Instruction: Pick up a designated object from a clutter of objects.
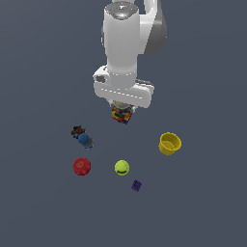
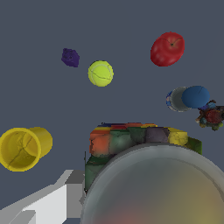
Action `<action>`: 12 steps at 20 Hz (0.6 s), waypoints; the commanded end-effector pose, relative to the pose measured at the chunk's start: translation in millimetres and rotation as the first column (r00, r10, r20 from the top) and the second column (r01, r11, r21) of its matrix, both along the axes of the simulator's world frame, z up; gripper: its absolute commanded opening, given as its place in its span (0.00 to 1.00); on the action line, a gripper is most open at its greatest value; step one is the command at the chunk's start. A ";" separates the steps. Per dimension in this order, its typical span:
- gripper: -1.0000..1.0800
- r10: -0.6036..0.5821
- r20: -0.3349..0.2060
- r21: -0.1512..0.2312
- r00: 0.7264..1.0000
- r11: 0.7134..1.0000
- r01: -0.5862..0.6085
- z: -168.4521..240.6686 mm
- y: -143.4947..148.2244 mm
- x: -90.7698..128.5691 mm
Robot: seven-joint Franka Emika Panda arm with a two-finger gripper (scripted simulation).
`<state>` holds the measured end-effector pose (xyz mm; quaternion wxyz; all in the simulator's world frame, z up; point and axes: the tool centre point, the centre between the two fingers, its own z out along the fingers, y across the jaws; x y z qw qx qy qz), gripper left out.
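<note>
The designated jar [image 1: 121, 115] has multicoloured red, yellow, blue and black contents and sits right under the white hand in the exterior view. My gripper [image 1: 121, 112] is shut on it; its fingers are hidden by the hand there. In the wrist view the jar's grey round lid [image 2: 157, 188] fills the near foreground, with the coloured contents [image 2: 131, 140] showing beyond it. One grey finger [image 2: 48, 201] lies against the jar's side. The jar looks raised off the dark floor.
On the floor lie a yellow cup [image 1: 170, 143] [image 2: 22, 148], a red round apple [image 1: 81, 166] [image 2: 167, 48], a yellow-green ball [image 1: 122, 167] [image 2: 100, 73], a tiny purple cube [image 1: 136, 185] [image 2: 70, 57], and a blue ball [image 1: 84, 139] [image 2: 195, 96] beside dark multicoloured bits [image 1: 77, 130].
</note>
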<state>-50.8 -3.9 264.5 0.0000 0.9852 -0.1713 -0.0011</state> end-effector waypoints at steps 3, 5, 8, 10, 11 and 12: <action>0.00 -0.001 0.002 0.000 1.000 1.000 0.001 45.4 -4.0 2.3; 0.00 -0.001 0.002 0.000 1.000 1.000 0.001 64.8 -5.6 3.5; 0.00 -0.001 0.002 0.000 1.000 1.000 0.001 91.2 -7.8 5.3; 0.00 -0.001 0.002 0.000 1.000 1.000 0.001 106.3 -9.0 6.6; 0.00 -0.001 0.002 0.000 1.000 1.000 0.001 113.2 -9.6 7.2; 0.00 -0.001 0.002 0.000 1.000 1.000 0.001 119.6 -10.2 7.9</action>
